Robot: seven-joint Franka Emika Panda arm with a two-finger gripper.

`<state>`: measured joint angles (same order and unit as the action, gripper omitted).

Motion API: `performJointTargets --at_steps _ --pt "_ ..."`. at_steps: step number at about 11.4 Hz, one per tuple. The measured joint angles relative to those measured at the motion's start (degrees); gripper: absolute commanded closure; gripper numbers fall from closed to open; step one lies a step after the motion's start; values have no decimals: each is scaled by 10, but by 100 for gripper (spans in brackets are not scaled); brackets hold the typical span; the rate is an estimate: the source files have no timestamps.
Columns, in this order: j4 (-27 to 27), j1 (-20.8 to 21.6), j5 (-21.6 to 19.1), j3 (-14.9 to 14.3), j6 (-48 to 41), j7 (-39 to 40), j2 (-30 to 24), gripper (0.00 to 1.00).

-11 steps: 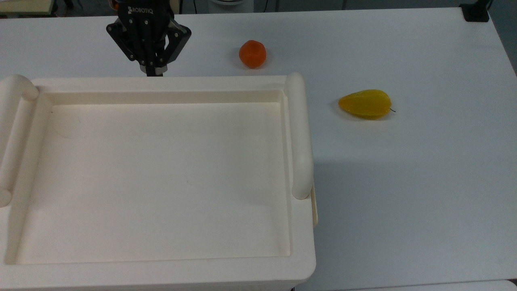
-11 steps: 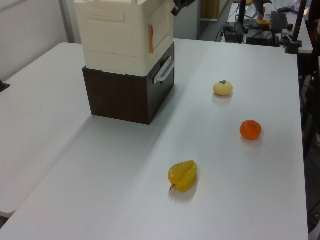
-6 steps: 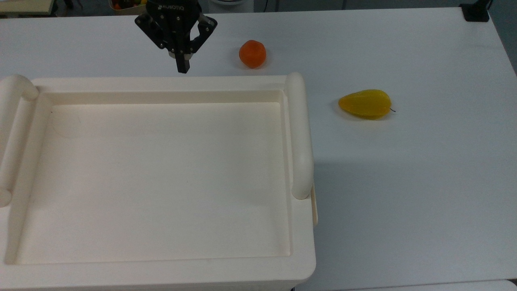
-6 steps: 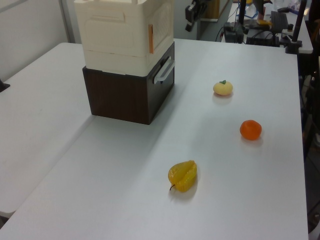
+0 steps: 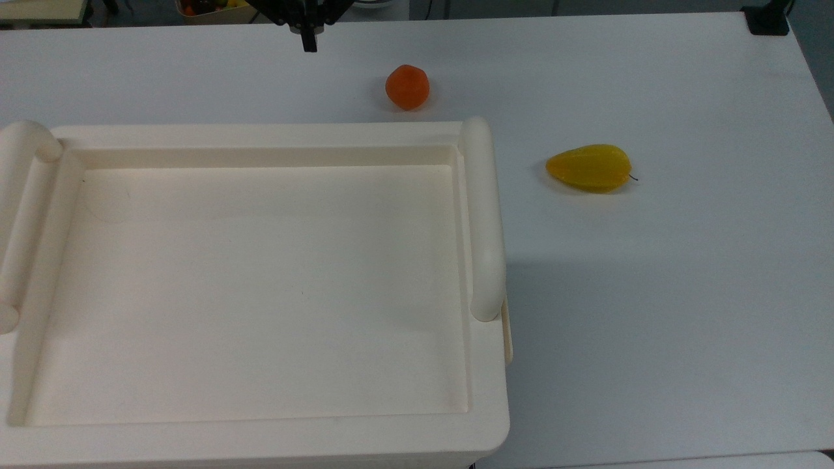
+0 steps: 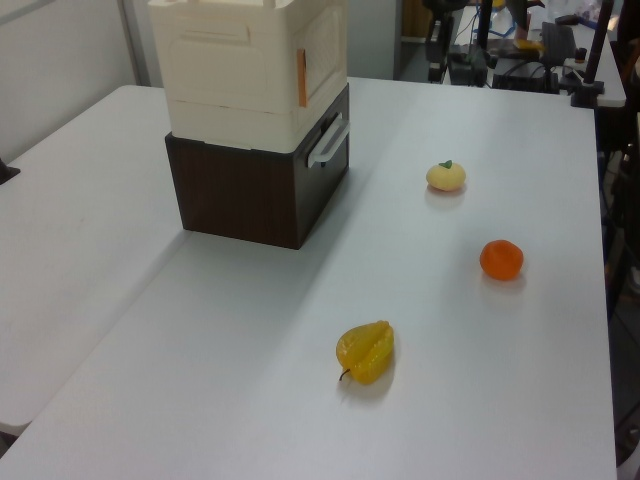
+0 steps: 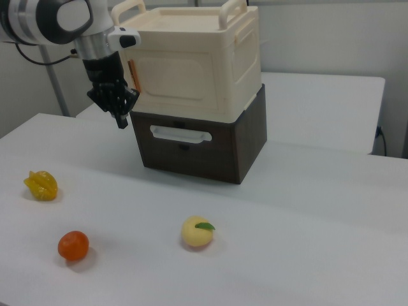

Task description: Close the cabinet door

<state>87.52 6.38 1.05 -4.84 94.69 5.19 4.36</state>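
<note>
The cabinet door (image 7: 173, 78) sits flush in the right view, gripper (image 7: 121, 121) beside it, jaws clenched.

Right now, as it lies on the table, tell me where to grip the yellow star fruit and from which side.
Grip the star fruit across its wide middle, coming straight down from above. It lies on its side on the table, long axis along the top view's left-right, so closing across the short width, against its lengthwise ridges, probably holds best. Open table surrounds it.
</note>
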Motion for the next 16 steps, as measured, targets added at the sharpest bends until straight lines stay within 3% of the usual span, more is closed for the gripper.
performJointTargets --at_steps 1,4,6,9,16 --pt "16 -1 3 0 -1 10 -14 84" --pt "37 -1 7 0 -2 13 -31 18" --pt "41 -1 7 0 -2 13 -31 0" --pt "44 0 26 0 -2 -2 -31 0" --pt "44 0 29 0 -5 -13 -31 0"
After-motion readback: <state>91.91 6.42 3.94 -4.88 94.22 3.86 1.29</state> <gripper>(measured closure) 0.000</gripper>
